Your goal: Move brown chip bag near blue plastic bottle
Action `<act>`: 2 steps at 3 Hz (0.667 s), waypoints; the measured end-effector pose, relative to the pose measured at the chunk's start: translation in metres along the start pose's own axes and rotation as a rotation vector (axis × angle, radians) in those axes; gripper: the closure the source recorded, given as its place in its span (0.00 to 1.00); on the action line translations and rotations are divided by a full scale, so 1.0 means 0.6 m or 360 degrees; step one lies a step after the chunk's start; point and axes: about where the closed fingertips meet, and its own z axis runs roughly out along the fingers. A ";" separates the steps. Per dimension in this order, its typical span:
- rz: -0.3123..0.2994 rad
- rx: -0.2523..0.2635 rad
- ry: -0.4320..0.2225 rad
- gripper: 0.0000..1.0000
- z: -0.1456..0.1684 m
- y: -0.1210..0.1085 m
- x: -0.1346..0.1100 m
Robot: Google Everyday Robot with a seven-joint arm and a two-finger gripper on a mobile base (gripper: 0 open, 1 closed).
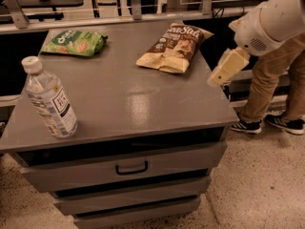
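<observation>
The brown chip bag (174, 46) lies flat at the back right of the grey cabinet top (133, 104), dark brown end facing away and cream end toward the front. The blue plastic bottle (50, 99) stands upright at the front left, with a white cap and a white-and-blue label. My gripper (226, 68) hangs from the white arm (271, 20) at the right edge of the cabinet top. It is to the right of the bag, slightly nearer the front, apart from it and holding nothing.
A green snack bag (74, 42) lies at the back left of the top. A person in tan trousers and dark shoes (271, 89) stands to the right of the cabinet. Drawers with a handle (132, 167) face forward. A rail (143, 15) runs behind.
</observation>
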 end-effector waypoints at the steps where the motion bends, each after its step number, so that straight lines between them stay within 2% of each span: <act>1: 0.0164 0.0032 -0.0189 0.00 0.071 -0.056 -0.024; 2: 0.0359 0.0034 -0.0303 0.00 0.147 -0.096 -0.046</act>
